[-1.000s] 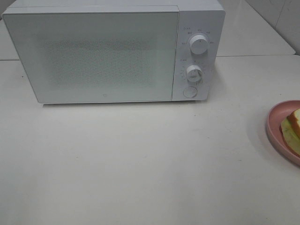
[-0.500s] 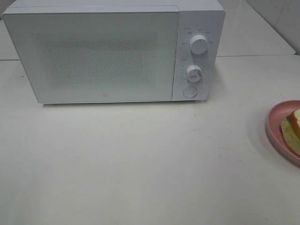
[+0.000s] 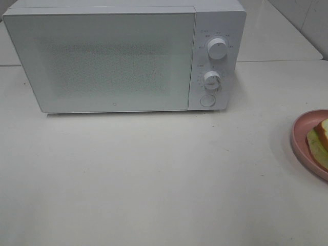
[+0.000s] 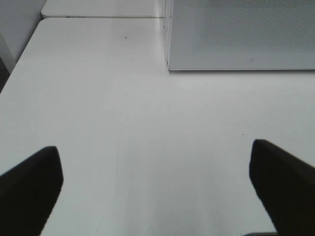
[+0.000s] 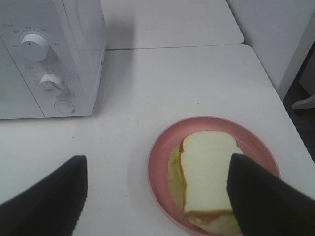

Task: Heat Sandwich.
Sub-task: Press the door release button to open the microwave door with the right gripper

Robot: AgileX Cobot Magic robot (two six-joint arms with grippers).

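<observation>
Exterior high shows the microwave [image 3: 123, 59], door shut, and well to its right the sandwich [image 3: 319, 143] on a pink plate [image 3: 300, 134] (partly cut off). The left gripper [image 4: 153, 150] hangs open over the table [image 3: 154, 179]. The right gripper [image 5: 157, 160] is open too, over the plate, holding nothing.

Left tool [image 4: 155, 184] and right tool [image 5: 156, 191] have broad, matte black fingers [image 4: 29, 184].
</observation>
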